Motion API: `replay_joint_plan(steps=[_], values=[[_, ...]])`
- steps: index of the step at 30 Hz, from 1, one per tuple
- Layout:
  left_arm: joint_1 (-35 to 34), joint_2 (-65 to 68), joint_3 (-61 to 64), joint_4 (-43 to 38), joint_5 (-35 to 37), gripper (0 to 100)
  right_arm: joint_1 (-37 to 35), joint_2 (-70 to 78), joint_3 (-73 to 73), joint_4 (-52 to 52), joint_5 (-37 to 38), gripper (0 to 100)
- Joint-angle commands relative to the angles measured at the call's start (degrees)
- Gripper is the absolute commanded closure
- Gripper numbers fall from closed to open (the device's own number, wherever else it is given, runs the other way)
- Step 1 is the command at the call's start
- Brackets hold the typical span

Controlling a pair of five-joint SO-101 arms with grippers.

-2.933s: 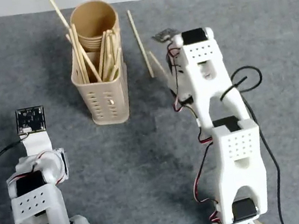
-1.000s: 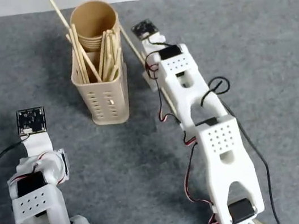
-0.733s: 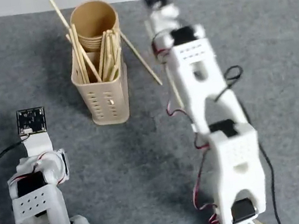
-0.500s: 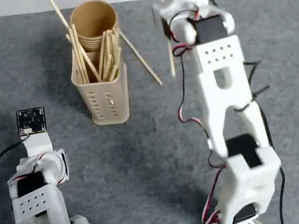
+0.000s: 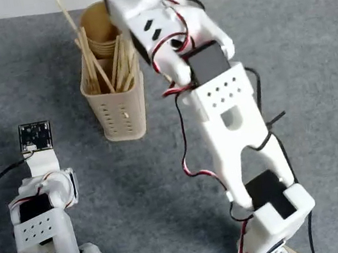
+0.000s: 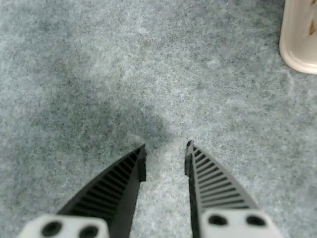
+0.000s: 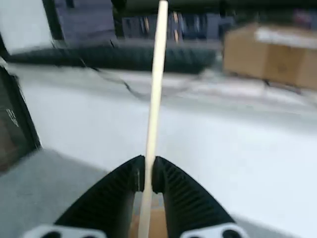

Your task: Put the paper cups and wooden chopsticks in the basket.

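My right claw [image 7: 147,166] is clenched on a single wooden chopstick [image 7: 156,74], which stands up between the jaws. Half a second ago I held it upright off to the side of the basket [image 5: 118,112]. Now my arm has swung across and hangs over the basket's top, above the paper cups [image 5: 99,40] and the other chopsticks [image 5: 90,65] standing in it. The carry looks nearly done; I judge that lowering and letting go remain. A second stick that lay on the table [image 5: 311,44] beside the basket is now hidden under my arm. My left claw [image 6: 163,157] hangs released over the table, near the basket's foot.
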Motion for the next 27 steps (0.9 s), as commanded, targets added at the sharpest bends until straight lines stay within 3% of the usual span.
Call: replay_joint_plan(steps=[1,14,18,20,23,27], values=[[-0.22,-0.84,-0.13,-0.97,0.44,86,-2.07,-1.27,1.63,-6.11,-0.26,99.2],[-0.22,-0.84,-0.13,-0.97,0.44,86,-6.55,-1.71,22.02,-20.97,0.18,98.8],[-0.22,-0.84,-0.13,-0.97,0.44,86,-6.55,-5.05,22.73,-20.88,-0.26,87.6],[-0.22,-0.84,-0.13,-0.97,0.44,86,-6.55,-6.2,22.73,-18.95,-1.05,80.7],[-0.22,-0.84,-0.13,-0.97,0.44,86,-6.55,-7.43,22.2,-14.46,-3.6,79.7],[-0.22,-0.84,-0.13,-0.97,0.44,86,-6.29,-11.21,22.2,-2.59,-0.18,79.7]])
